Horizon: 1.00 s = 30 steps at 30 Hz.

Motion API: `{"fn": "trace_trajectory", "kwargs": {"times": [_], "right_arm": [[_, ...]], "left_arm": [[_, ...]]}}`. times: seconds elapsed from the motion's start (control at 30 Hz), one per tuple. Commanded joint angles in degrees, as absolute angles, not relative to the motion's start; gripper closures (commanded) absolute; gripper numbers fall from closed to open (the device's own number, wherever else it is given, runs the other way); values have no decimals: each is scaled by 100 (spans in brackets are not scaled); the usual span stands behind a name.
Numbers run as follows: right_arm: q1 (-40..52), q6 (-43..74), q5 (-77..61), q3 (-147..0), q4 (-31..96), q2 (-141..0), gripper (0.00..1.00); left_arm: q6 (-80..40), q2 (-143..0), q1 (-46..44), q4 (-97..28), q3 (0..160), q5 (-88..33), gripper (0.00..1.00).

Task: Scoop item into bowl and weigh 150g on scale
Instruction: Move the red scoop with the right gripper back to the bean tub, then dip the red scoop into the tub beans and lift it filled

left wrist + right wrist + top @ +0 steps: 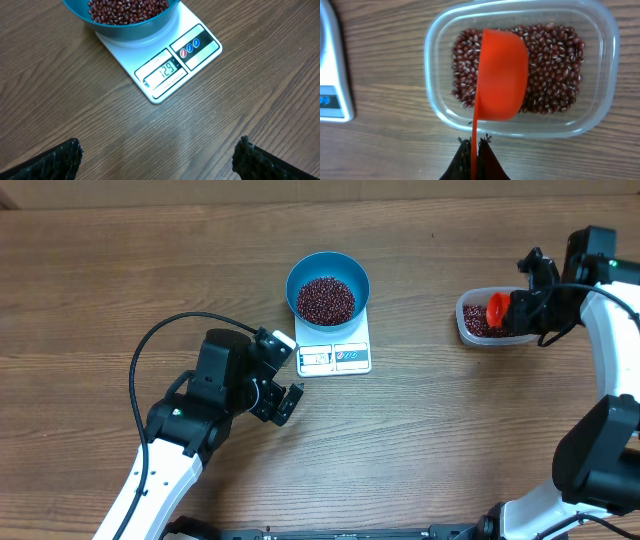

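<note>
Right gripper is pinched shut on the thin handle of an orange-red scoop, its dark fingertips pressed against the handle from both sides. Just past those fingertips the scoop's cup hangs over a clear plastic tub. The cup's smooth outer side faces the wrist camera, so whether it carries anything cannot be told. Beneath and around the cup, dark red-brown beans cover the tub's floor in a shallow layer. Well off to this gripper's side, at the left edge of its wrist view, one end of the white scale rests on the wooden table, apart from the tub.

Left gripper stands wide open, with nothing between its black fingers and only bare tabletop below them. Just ahead of it lies the scale, turned at an angle so that a corner points back toward the fingers. The edge nearest this gripper carries the display, which reads 129, and beside that sits a panel with three small buttons. Farther ahead, on the far part of the scale, sits the round bright blue bowl, filled with a heap of the same beans. Its rim reaches past the scale's far edge in the overhead view. Farthest from this gripper, across an open stretch of table, are the tub and the arm holding the scoop.
</note>
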State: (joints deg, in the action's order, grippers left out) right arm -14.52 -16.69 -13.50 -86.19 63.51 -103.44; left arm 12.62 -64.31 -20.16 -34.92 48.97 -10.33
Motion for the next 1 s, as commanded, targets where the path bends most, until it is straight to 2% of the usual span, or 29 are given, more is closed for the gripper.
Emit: {"fn": "trace_trajectory", "kwargs": {"times": [0.0,0.27,0.97], "right_arm": [[-1439,-1347,-1210,-8296,6047,-10213,96],[-1382,-1350,-1433,-7693,5282,-10221,96],[-1000,-1321,-1765,-7693,5234,-10237,96]], "left_arm": [[1396,-6462,-2027,-3492,4849,-1098,1],[1396,-6462,-2027,-3492,4849,-1098,0],[1396,-6462,-2027,-3492,4849,-1098,0]]}}
